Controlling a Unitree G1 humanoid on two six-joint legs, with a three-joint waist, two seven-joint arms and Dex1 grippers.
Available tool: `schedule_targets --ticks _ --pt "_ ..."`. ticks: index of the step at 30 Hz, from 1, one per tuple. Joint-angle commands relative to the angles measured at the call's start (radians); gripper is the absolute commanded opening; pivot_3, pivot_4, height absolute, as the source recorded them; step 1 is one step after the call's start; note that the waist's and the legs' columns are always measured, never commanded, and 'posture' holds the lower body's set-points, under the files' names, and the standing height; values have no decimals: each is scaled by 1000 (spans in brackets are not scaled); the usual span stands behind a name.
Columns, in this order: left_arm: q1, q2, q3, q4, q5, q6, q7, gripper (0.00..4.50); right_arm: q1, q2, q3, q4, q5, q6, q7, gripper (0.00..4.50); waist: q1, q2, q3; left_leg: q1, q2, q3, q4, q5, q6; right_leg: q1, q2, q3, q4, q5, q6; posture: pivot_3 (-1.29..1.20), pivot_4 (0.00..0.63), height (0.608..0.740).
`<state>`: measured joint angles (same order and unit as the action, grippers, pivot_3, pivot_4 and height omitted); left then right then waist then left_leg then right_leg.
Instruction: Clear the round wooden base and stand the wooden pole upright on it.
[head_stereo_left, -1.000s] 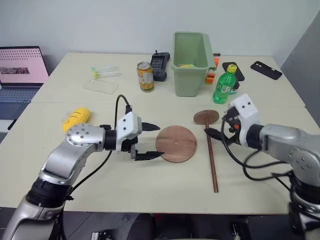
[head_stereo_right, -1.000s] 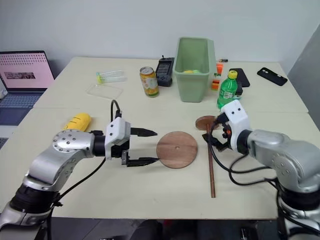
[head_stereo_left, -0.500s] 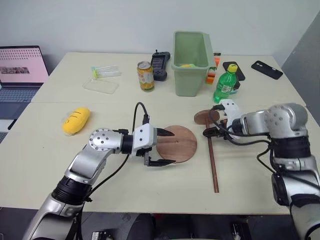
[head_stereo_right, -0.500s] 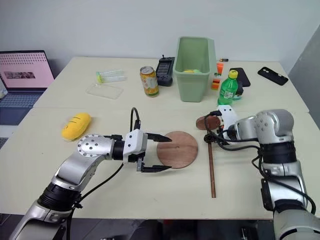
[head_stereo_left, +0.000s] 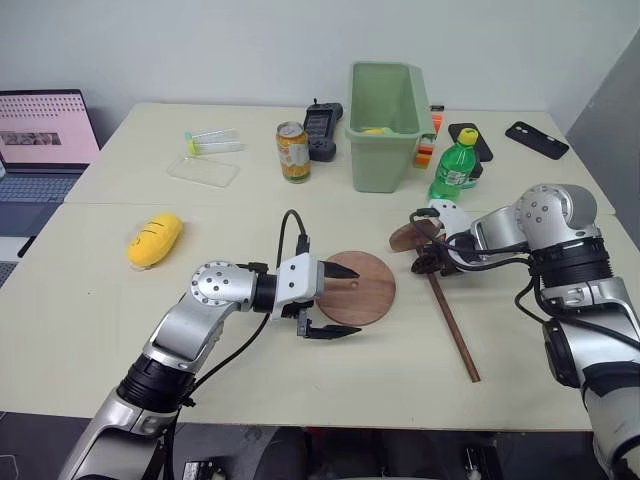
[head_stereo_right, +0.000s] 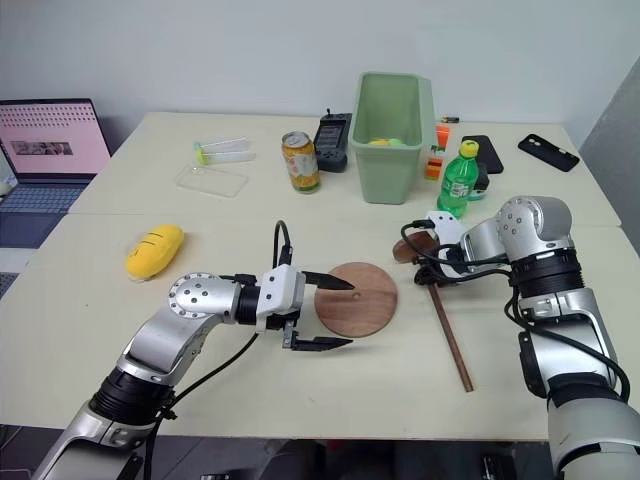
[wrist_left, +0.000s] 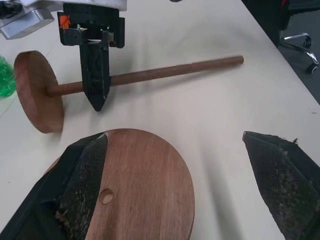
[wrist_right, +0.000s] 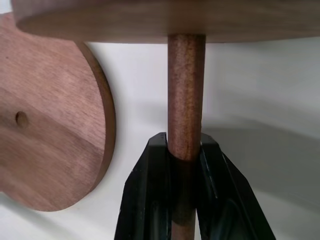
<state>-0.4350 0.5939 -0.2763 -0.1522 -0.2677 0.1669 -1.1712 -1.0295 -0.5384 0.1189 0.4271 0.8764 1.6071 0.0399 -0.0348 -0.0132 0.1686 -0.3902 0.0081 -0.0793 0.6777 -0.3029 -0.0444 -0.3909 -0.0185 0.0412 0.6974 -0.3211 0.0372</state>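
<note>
Wooden pole (head_stereo_left: 452, 318) lies on the pale bench (head_stereo_left: 90, 300), its rod slanting toward the near edge and its fixed disc end lifted on edge just beside the green bottle (head_stereo_left: 452, 168). The right gripper (head_stereo_left: 432, 262) has its fingers clenched on the rod close behind that disc; the right wrist view shows the two black fingers (wrist_right: 150, 200) pressed on either side of the rod. Just beside the pole, and not touching it, the round wooden base (head_stereo_left: 355, 287) lies flat on the bench with its small centre hole showing and nothing on top of it. The left gripper (head_stereo_left: 337, 300) hovers at the base's edge with fingers spread wide, one over the wood, one over the bench, grasping nothing. Farther off stand a green bin (head_stereo_left: 383, 128), a drink can (head_stereo_left: 292, 152) and a yellow toy (head_stereo_left: 154, 240).
</note>
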Motion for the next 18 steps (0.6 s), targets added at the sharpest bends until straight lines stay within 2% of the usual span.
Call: schedule_targets --ticks 1,4,8,10,12,14,18 --pt "-13 2 7 -43 -4 2 -4 4500 -36 5 -46 -2 39 7 -37 250 0 0 0 0 0 0 0 0 0 0 0 0 0 0 0 0 150 740" --pt "-15 15 24 -52 -12 17 -2 4500 -40 3 -87 -43 79 7 -75 250 0 0 0 0 0 0 0 0 0 0 0 0 0 0 0 0 150 740" --pt "6 66 92 -70 -51 64 6 4500 -34 7 -148 -299 90 -10 -44 250 -1 0 0 -6 0 0 1 0 0 -7 0 0 2 0 0 0 150 740" --pt "14 92 127 -72 -64 84 12 4500 -13 55 -232 -410 103 -57 -31 250 -5 0 0 -11 1 2 1 0 0 -14 -1 2 5 0 0 0 150 740" --pt "27 130 167 -72 -74 106 10 4500 18 122 -317 -525 141 -178 6 250 -10 0 0 -11 3 1 1 0 0 -14 -1 1 5 0 0 0 150 740" --pt "41 161 192 -73 -73 116 5 4500 55 159 -335 -641 141 -278 54 250 -16 0 0 -10 3 0 0 0 0 -14 -1 0 5 0 0 0 150 740" --pt "69 201 231 -89 -76 142 13 4500 186 152 -223 -841 -26 -582 200 250 -14 0 0 -11 2 0 0 0 0 -14 -1 0 4 0 0 0 150 740"
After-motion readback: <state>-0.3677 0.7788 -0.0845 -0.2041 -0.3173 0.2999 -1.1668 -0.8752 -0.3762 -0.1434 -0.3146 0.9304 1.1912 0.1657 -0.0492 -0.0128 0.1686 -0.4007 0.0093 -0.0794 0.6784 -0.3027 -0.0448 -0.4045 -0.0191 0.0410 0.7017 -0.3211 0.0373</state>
